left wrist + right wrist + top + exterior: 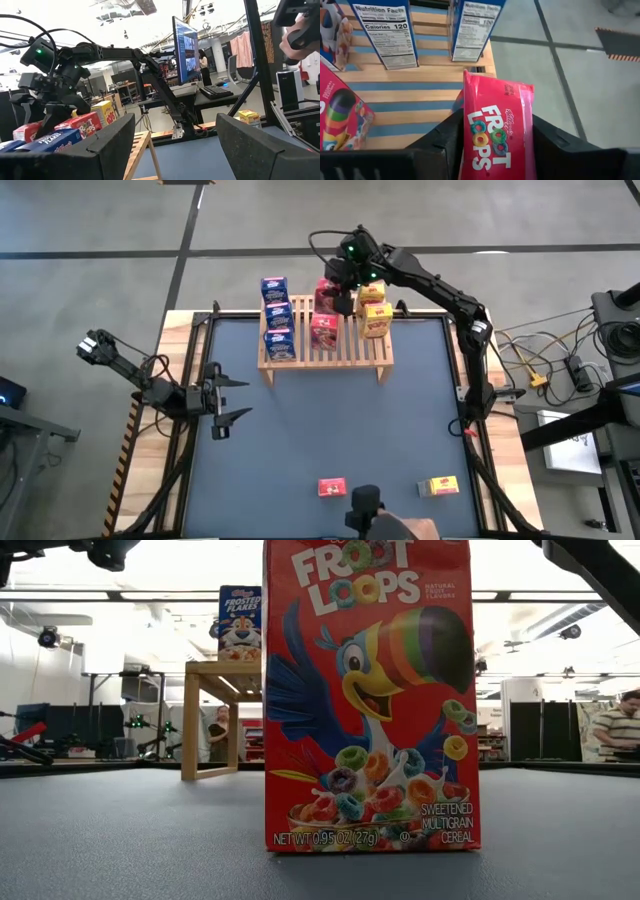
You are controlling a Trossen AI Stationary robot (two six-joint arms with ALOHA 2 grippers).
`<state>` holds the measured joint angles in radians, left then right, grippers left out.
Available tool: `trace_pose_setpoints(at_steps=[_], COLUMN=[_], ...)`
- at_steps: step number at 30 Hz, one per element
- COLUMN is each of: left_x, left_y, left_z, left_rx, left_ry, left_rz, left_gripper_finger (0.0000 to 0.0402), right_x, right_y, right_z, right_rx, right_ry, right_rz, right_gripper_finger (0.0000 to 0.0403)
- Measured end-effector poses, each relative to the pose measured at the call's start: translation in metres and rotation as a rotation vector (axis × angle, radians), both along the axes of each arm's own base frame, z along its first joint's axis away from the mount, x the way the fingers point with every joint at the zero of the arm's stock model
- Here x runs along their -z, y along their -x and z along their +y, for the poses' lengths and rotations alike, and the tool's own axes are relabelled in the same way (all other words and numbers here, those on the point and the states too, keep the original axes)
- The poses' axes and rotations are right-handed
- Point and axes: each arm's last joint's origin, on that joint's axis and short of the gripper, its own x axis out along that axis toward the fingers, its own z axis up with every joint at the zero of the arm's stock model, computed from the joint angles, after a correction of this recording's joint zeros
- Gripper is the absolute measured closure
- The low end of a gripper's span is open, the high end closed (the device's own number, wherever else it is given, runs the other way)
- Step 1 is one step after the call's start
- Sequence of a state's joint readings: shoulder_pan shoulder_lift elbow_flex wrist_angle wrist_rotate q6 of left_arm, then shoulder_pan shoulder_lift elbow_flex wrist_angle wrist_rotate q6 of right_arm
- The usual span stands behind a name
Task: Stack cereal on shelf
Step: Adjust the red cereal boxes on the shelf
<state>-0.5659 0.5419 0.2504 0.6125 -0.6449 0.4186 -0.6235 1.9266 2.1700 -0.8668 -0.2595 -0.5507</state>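
Note:
My right gripper (343, 298) (495, 122) is over the far side of the light wooden rack (350, 352), shut on a red cereal box (497, 135). On the slats stand three blue boxes (278, 317) in a column at the left. A second red box (323, 332) stands in the middle, with two yellow boxes (374, 308) at the right. A third red box (332, 487) (370, 690) and a yellow box (438, 486) sit upright near the table's near edge. My left gripper (232, 398) (175, 130) waits open at the table's left. My right gripper pinches the red box between its two fingers (445, 142), one on each broad face, with the narrow printed side (492, 145) turned to the wrist camera. The fingers come from above, slanting down. The box is above the rack's far slats; I cannot tell whether its lower end touches them.
The rack (215, 690) stands on short legs at the table's far edge. The dark table (330, 430) lies open between the rack and the two boxes near its front edge. Frame posts run along both table sides. People and desks show in the room beyond.

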Motion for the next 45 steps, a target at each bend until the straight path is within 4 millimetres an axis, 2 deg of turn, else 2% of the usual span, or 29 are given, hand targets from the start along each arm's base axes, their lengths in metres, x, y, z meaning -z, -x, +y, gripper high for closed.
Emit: trace_pose_setpoints(at_steps=[8, 16, 45], left_x=[0.000, 0.000, 0.001], left_y=[0.000, 0.000, 0.000], left_z=[0.000, 0.000, 0.000], left_rx=[0.001, 0.002, 0.004], left_ry=[0.005, 0.008, 0.012], left_rz=[-0.001, 0.000, 0.004], left_gripper_finger=[0.0141, 0.0141, 0.0141], right_x=[-0.003, -0.001, 0.009], right_y=[-0.001, 0.003, 0.001], right_z=[-0.002, -0.011, -0.013], right_rx=[-0.081, -0.120, -0.155], right_ry=[0.107, 0.077, 0.084], right_rz=[-0.012, -0.036, -0.029], right_gripper_finger=[0.0254, 0.0254, 0.0255])
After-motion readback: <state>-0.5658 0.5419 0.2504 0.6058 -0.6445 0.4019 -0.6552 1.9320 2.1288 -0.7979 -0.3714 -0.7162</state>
